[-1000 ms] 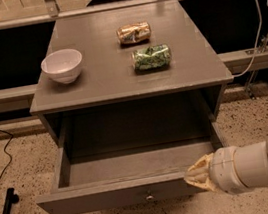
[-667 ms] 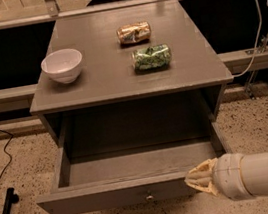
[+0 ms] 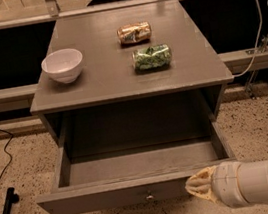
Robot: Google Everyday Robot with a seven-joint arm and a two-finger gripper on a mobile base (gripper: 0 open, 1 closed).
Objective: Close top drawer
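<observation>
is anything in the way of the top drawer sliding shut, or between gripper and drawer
Nothing visible. The top drawer stands pulled out with nothing inside it, and the gripper is right at its front, to the right of the knob.

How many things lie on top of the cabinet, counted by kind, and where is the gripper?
Bowls: 1, the white bowl
Packets: 2, the brown packet and the green packet
Total: 3
The gripper is at the front panel of the open top drawer, right of its knob.
</observation>
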